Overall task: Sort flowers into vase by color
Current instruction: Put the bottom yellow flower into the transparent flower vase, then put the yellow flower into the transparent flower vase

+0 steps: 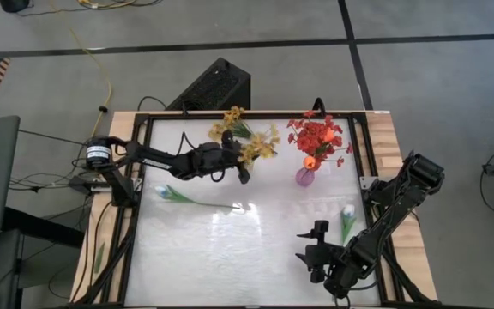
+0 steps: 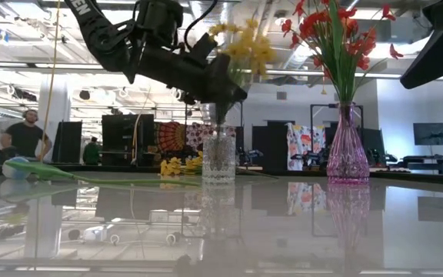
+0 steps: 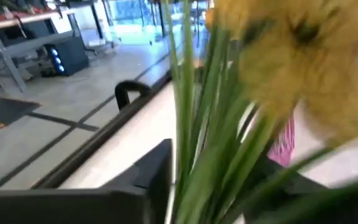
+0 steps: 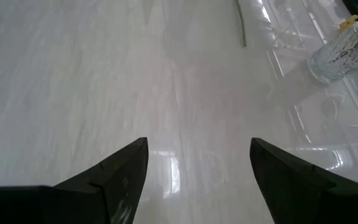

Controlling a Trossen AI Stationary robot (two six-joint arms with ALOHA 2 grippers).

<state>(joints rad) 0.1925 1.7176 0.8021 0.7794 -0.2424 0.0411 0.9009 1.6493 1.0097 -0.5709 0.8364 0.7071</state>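
Note:
My left gripper [image 1: 242, 166] is letting go of a yellow blossom spray [image 1: 260, 148] above the clear glass vase [image 2: 218, 158]. The spray's stems reach down into the vase. The pink vase [image 2: 348, 150] at the far right holds red sprays [image 1: 318, 136] and an orange tulip [image 1: 310, 161]. Another yellow spray [image 1: 230, 120] lies near the far edge. One white tulip [image 1: 174, 195] lies on the table's left, another [image 1: 347, 216] on its right. My right gripper [image 1: 316, 245] is open and empty, low over the table near the front right. My left gripper has the yellow spray's bundled green stems [image 3: 191, 155] between its two parting fingers, below the blossoms [image 2: 244, 46]. The fingers [image 2: 223, 91] slant down from the table's left and lie across the stems. The spray stands about upright, its lower stems inside the clear vase's mouth [image 2: 218, 129].
A black frame [image 1: 363, 163] borders the glossy white table top. The two vases stand close together at the far middle. The near middle of the table [image 1: 230, 257] is bare. People stand in the room beyond the table in the low view [image 2: 25, 135].

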